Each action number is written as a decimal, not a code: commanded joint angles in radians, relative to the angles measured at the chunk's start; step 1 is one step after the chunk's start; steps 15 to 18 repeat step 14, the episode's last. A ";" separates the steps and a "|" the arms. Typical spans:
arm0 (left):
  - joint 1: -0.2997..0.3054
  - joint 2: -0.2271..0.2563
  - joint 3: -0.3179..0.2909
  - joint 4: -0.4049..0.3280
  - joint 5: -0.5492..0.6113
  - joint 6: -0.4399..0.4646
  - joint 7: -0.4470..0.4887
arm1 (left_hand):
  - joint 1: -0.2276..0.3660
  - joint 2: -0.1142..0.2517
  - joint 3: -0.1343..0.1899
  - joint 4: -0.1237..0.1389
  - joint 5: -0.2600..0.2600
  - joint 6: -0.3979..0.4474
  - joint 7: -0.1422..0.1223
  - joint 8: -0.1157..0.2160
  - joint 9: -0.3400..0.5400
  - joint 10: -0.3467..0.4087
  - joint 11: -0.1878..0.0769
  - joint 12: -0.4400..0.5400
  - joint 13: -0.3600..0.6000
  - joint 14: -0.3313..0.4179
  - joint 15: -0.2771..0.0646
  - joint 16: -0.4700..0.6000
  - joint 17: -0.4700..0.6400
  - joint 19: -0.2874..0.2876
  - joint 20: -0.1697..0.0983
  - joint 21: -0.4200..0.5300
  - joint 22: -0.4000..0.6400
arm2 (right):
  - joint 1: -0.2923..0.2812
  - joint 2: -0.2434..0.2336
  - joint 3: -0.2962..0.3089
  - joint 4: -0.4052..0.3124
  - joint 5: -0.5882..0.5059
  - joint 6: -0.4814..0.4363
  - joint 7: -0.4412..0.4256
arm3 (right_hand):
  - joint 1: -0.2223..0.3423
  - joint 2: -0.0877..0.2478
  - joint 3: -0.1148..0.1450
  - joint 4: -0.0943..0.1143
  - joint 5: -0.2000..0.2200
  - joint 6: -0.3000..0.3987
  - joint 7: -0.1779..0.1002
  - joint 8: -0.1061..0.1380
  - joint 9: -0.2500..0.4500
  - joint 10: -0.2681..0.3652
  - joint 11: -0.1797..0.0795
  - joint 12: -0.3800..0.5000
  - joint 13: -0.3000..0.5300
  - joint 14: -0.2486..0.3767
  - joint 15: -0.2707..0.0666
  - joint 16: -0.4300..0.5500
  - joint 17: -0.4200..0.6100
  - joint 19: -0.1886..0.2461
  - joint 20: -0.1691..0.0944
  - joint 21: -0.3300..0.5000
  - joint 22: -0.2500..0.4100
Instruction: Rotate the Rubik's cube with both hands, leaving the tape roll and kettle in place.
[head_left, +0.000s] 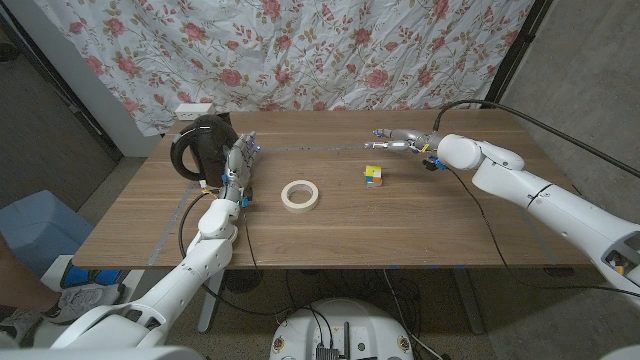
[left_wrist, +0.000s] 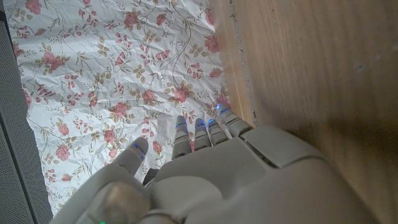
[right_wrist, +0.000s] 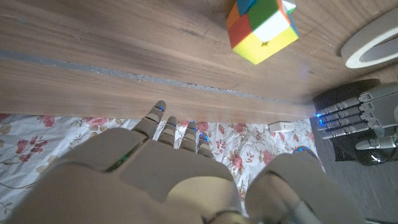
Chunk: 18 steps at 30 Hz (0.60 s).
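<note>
— Rubik's cube sits alone mid-table, between the tape roll and your right hand. It looks small, hard, light, maybe slippery.

— Where to grab?

— Opposite flat sides. Both hands hold nothing, fingers out; left hand stands by the kettle.

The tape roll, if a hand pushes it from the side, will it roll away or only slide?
The tape roll lies flat on the table, its hole facing up, so it would probably slide, not roll. It looks like a thin open ring, so it is likely light and would move at a slight touch. Tipped onto its edge, it could roll.
</note>
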 joint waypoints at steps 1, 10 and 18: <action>-0.008 -0.027 0.010 0.034 0.002 -0.030 -0.001 | 0.010 0.089 0.006 -0.001 0.006 0.006 0.008 0.006 0.000 0.007 -0.005 0.000 0.002 -0.001 -0.005 -0.001 0.002 0.000 -0.008 -0.005 -0.002 | -0.046 0.007 0.066 0.020 0.150 0.022 -0.090 | -0.019 0.004 -0.003 0.017 -0.004 0.014 -0.001 0.009 0.002 0.016 -0.005 0.006 -0.001 0.008 -0.005 0.007 0.002 0.015 -0.005 0.005 0.003; 0.004 -0.022 0.014 0.008 0.011 -0.020 0.018 | 0.012 0.092 0.010 -0.002 0.006 0.010 0.014 0.008 0.000 0.010 -0.001 0.000 0.002 0.000 -0.003 -0.001 0.001 0.001 -0.007 -0.006 -0.002 | -0.074 0.014 0.110 0.050 0.260 0.063 -0.134 | -0.035 0.019 -0.005 0.027 -0.006 0.032 0.000 0.012 0.001 0.026 -0.002 0.006 -0.002 0.017 -0.008 0.009 -0.002 0.023 -0.006 0.005 0.003; 0.006 -0.018 0.012 0.002 0.009 -0.017 0.018 | 0.014 0.094 0.013 -0.004 0.006 0.015 0.017 0.009 0.000 0.010 0.000 0.000 0.002 0.001 -0.002 -0.001 0.001 0.002 -0.008 -0.005 -0.002 | -0.080 0.025 0.125 0.077 0.307 0.088 -0.148 | -0.039 0.028 -0.004 0.030 -0.008 0.048 0.008 0.015 0.001 0.031 -0.001 0.006 -0.003 0.020 -0.008 0.009 -0.004 0.024 -0.005 0.003 0.003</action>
